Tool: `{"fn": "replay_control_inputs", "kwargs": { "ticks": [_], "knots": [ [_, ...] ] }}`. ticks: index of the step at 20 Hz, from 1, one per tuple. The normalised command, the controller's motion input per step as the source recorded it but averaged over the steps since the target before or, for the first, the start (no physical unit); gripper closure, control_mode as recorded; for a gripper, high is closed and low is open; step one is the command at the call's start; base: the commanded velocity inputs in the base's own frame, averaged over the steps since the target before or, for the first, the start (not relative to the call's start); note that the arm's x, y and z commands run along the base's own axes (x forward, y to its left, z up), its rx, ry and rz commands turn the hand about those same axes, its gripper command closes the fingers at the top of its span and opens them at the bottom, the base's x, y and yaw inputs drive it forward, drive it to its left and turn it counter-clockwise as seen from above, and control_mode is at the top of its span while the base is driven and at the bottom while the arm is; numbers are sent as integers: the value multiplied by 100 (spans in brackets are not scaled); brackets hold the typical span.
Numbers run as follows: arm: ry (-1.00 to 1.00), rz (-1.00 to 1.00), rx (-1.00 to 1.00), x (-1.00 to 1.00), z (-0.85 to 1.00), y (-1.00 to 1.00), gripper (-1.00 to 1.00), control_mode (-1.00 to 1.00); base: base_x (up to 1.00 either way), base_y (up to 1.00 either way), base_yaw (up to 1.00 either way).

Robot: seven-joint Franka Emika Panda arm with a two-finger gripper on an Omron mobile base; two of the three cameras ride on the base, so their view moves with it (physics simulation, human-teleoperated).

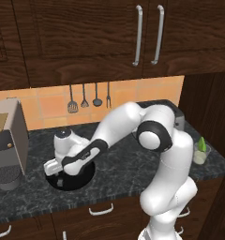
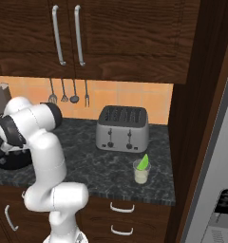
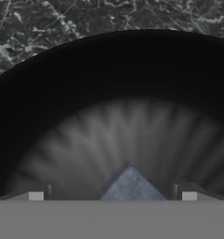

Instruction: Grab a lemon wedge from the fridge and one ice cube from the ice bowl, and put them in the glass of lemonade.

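Note:
The ice bowl [image 1: 81, 180] is a wide black bowl on the dark counter, left of the arm's base; its rim [image 2: 9, 163] peeks out behind the arm. My gripper [image 1: 58, 174] reaches down into it. In the hand view the gripper [image 3: 112, 196] is open, its fingertips [image 3: 36, 196] spread wide on either side of a pale grey ice cube [image 3: 131, 184] on the bowl's floor [image 3: 132, 126]. The glass of lemonade [image 1: 200, 155] [image 2: 141, 174] stands at the counter's right end with the lemon wedge [image 1: 202, 144] [image 2: 143, 163] sticking out of it. The grey fridge [image 2: 220, 180] stands far right.
A silver toaster [image 2: 123, 128] sits behind the glass against the tiled wall. A coffee machine [image 1: 6, 140] stands on the counter left of the bowl. Kitchen utensils [image 1: 88, 98] hang on the wall under dark wooden cabinets [image 1: 86, 37].

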Motion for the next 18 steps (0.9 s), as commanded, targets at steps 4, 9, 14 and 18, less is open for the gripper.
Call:
{"fn": "replay_control_inputs", "kwargs": {
  "ticks": [4, 9, 14, 18],
  "knots": [
    [0, 0, 0, -18, 0, -4, -100, -100, 0, 0, 0],
    [0, 0, 0, 0, 0, -5, -100, -100, 0, 0, 0],
    [0, 0, 0, 2, 0, -6, -100, -100, 0, 0, 0],
    [0, 0, 0, 13, 0, 0, -100, -100, 0, 0, 0]
  ]
}}
